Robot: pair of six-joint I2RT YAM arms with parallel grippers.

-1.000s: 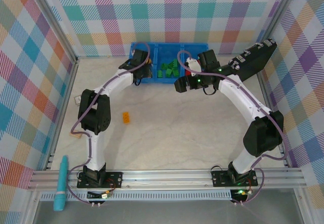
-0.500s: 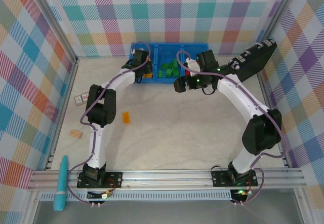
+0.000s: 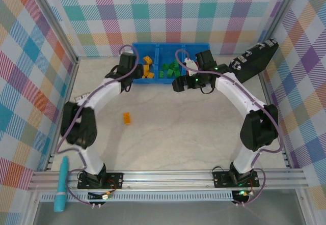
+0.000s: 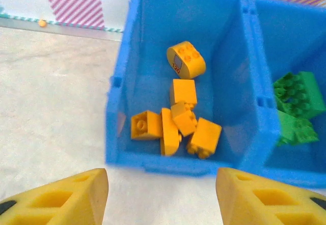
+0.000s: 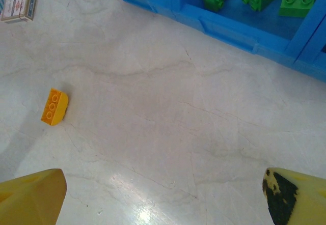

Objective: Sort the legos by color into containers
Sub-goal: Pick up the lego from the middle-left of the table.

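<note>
The blue tray (image 3: 158, 47) stands at the far wall. Several yellow-orange legos (image 4: 175, 120) lie in its left compartment (image 4: 153, 87), and green legos (image 4: 295, 108) fill the middle one (image 3: 170, 70). My right arm hides the right compartment. One orange brick (image 3: 126, 116) lies alone on the table, also seen in the right wrist view (image 5: 54, 106). My left gripper (image 4: 162, 194) is open with nothing between its fingers, just short of the tray's front left corner (image 3: 127, 67). My right gripper (image 5: 163, 194) hangs wide open over bare table in front of the tray (image 3: 177, 85).
A black case (image 3: 253, 59) leans at the back right. A small printed card (image 5: 18, 7) lies near the left wall. A teal tool (image 3: 62, 184) rests on the front rail, off the table. Bare table stretches around the lone orange brick.
My left gripper opened over the left compartment, then pulled back towards the left; its elbow swung out left. The right arm shifted only slightly left.
</note>
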